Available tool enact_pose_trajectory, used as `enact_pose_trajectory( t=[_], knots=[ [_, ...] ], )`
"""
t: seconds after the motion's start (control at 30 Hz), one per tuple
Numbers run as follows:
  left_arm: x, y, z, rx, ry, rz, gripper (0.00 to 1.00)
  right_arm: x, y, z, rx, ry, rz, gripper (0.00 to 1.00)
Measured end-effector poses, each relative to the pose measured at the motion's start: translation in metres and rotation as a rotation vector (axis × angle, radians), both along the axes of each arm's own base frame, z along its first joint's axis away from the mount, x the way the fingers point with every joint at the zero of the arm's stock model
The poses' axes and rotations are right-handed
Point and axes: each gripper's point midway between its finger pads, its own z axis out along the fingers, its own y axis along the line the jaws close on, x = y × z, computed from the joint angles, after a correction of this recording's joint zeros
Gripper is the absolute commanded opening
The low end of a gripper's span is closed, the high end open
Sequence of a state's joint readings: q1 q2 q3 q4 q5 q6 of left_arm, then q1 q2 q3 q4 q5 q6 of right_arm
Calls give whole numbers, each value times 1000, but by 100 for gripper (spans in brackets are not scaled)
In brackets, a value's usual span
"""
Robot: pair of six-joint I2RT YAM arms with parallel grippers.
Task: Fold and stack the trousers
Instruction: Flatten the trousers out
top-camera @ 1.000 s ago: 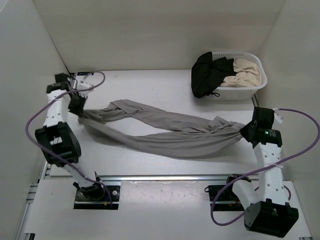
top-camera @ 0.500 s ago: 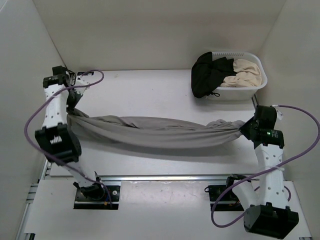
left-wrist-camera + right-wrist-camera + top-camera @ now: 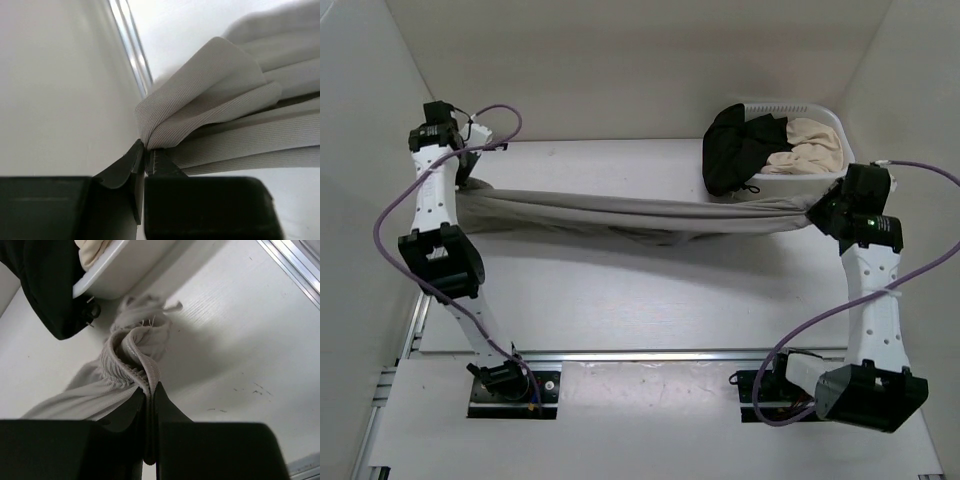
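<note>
White table (image 3: 620, 290) is lying beneath both arms. At nine o'clock the left gripper (image 3: 466, 184) is pinching one end of the trousers (image 3: 640, 212), which are hanging taut across to three o'clock, where the right gripper (image 3: 816, 213) is clamping the other end just beside the basket (image 3: 790, 104).

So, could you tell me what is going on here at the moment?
Both arms hold the grey trousers stretched taut across the table. The left gripper is shut on one end, the right gripper on the other, near the basket of other clothes. Nothing is folded flat or stacked yet.
</note>
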State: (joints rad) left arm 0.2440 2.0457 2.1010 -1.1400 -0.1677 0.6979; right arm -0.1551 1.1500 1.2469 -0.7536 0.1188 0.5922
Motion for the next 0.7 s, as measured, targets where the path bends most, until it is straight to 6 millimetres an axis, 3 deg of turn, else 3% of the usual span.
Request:
enact_pose_trajectory(
  t=[0.1, 0.17, 0.23, 0.33, 0.4, 0.53, 0.7],
  knots=[
    [-36, -3, 13, -2, -10, 7, 15, -13, 0, -7, -6, -4, -5, 0],
    [-66, -9, 6, -12, 19, -2, 33, -30, -1, -29, -2, 44, -18, 0],
    [-98, -16, -14, -31, 90, -12, 55, -48, -2, -61, 10, 118, -37, 0],
    [-151, -28, -60, -76, 253, -24, 66, -74, -2, -108, 32, 247, -59, 0],
    [-177, -34, -84, -120, 348, -28, 71, -88, 0, -129, 45, 313, -65, 0],
    [-195, -16, -89, -177, 353, 47, 74, -96, -1, -139, 53, 344, -76, 0],
    [-190, 9, -90, -207, 298, 125, 74, -97, -8, -140, 33, 351, -93, 0]
  ],
)
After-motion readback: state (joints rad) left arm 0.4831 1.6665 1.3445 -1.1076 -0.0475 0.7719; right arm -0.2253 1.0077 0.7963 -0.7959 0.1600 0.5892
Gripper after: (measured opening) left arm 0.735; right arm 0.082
